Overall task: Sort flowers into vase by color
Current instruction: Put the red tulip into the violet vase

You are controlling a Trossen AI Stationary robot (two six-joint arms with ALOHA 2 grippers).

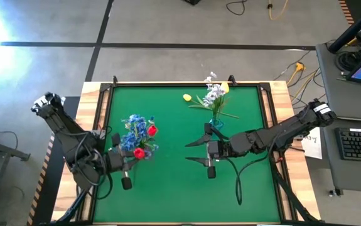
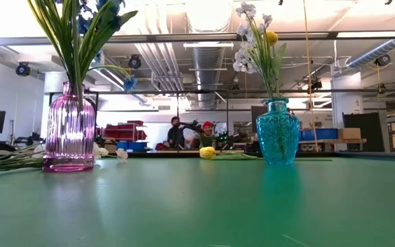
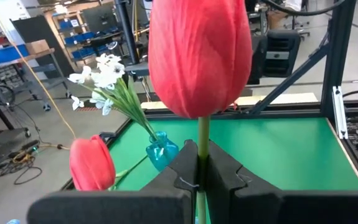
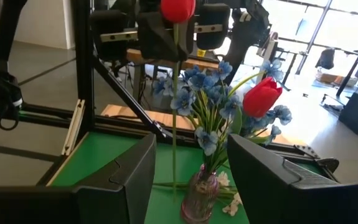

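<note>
My left gripper [image 1: 132, 156] is shut on a red tulip [image 3: 198, 56], next to the pink vase [image 1: 136, 135] at the table's left. The vase holds blue flowers [image 4: 210, 99] and another red tulip [image 4: 261, 98]. My right gripper [image 1: 196, 152] is open and empty at mid-table, facing the pink vase [image 4: 198, 198]. The teal vase [image 2: 277, 130] holds white flowers [image 1: 214, 94] and a yellow bud [image 1: 225, 88]. A yellow tulip [image 1: 187, 97] lies on the mat by the far edge. My left gripper pinches the red tulip's thin green stem [image 3: 202, 146] between its two fingers, a little below the bloom. The fingers come about level from the table's left and lie across the stem. The tulip stands upright, bloom above the fingers, and its long stem [image 4: 174, 124] hangs down beside the pink vase.
Loose white flowers [image 2: 108, 152] and green stems [image 2: 12, 161] lie on the mat at the pink vase's foot. The green mat [image 1: 167, 188] has a raised dark frame. People stand in the room beyond the far edge [image 2: 190, 134].
</note>
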